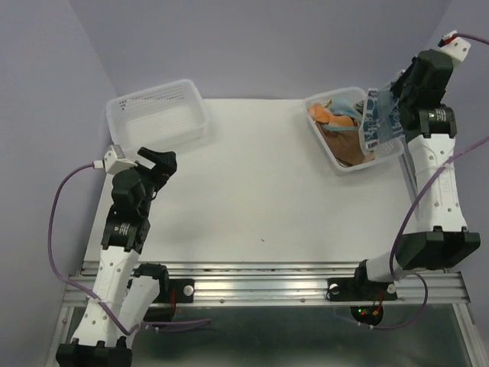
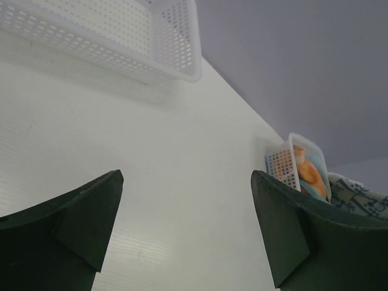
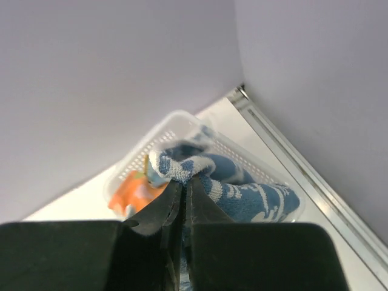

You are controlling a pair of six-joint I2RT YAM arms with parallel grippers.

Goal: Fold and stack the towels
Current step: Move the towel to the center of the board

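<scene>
Towel (image 1: 378,122) in blue-white print hangs at upper right, pinched tight in the right hand (image 3: 185,182). It half hides the basket (image 1: 336,164) and the bunched orange and brown towels (image 1: 344,145) inside. Left hand (image 1: 157,162) gapes wide above the tabletop (image 1: 260,199), left of frame.

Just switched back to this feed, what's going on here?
The right tool is shut on a blue-white patterned towel, holding it up over the right basket, where the other towels lie bunched. The left tool hangs open over the table near the left basket, holding nothing. No towel is folded or stacked yet.
</scene>
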